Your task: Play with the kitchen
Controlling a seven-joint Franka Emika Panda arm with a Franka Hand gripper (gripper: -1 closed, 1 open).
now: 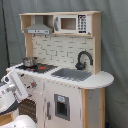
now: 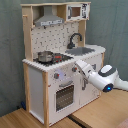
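1. The gripper (image 2: 76, 65) sits at the kitchen's front panel in the second exterior view, its tip right at the knob row just under the counter edge. The fingers are spread, though the tip merges with the white panel.
2. Behind it the white arm (image 2: 102, 77) reaches in from the second exterior view's right; in the first exterior view the arm shows at the lower left, in front of the cabinet.
3. The kitchen (image 2: 37, 82) stands upright on a wooden tabletop (image 2: 20, 119) before a grey curtain, white with light-wood edges, seen in both exterior views.
4. The oven door (image 2: 64, 96) below the knobs has a dark window and looks closed.
5. On the black hob (image 1: 44, 67) stands a small steel pot (image 1: 29, 62); what is in it cannot be seen.
6. The grey sink (image 1: 71, 74) is set in the counter beside the hob — its basin looks bare — with the black faucet (image 1: 83, 59) arching at its back edge.
7. Above, the hood (image 1: 38, 29) hangs over the hob, and a toy microwave (image 1: 71, 23) sits in the upper shelf beside it, door shut.
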